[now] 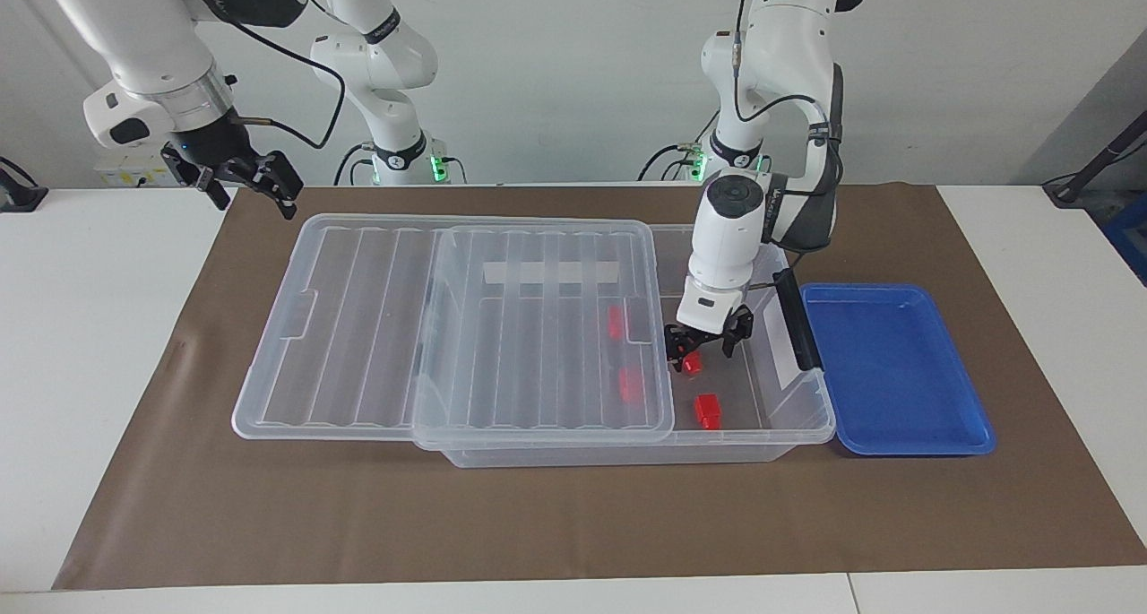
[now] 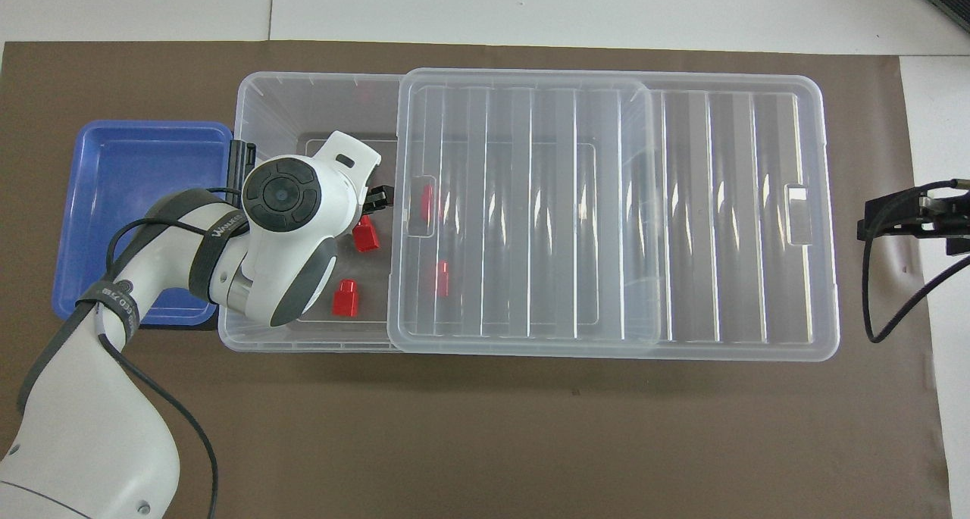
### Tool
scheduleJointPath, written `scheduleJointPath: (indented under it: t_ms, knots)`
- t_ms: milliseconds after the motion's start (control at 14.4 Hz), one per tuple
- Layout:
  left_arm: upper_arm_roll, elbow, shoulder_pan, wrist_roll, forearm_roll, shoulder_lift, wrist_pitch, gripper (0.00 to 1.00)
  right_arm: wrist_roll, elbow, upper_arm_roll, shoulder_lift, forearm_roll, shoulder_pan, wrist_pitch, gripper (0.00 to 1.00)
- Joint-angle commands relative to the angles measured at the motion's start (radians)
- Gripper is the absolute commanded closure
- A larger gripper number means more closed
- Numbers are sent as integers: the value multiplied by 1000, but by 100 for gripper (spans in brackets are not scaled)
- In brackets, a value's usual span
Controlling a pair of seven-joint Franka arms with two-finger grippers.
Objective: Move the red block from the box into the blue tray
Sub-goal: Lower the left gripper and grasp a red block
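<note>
The clear box [image 1: 627,454] lies along the mat with its lid [image 1: 358,327] slid toward the right arm's end, leaving the end beside the blue tray [image 1: 896,372] uncovered. My left gripper [image 1: 701,350] is open, low inside that uncovered end, with a red block [image 1: 692,362] showing just under its fingers; I cannot tell if it touches. In the overhead view the wrist hides most of the gripper and that red block [image 2: 366,236] shows beside it. Another red block [image 1: 708,410] lies farther from the robots. My right gripper [image 1: 254,200] waits open in the air.
Two more red blocks [image 1: 616,322] [image 1: 630,384] lie under the lid. A black clip handle [image 1: 797,323] stands on the box's end wall next to the tray. The tray [image 2: 136,193] holds nothing. Brown mat covers the table.
</note>
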Motion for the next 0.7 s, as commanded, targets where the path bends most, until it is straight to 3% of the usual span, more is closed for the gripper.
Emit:
scheduleJointPath:
  t_ms: [0,626]
  knots:
    - [1,-3,5,-22,25,24,36,0,-27,-4,8,-2,18,-12,6,0]
    - [1,-66,-12,-37,27,15,53,0,-70,-27,10,-10,4,-7,49,0]
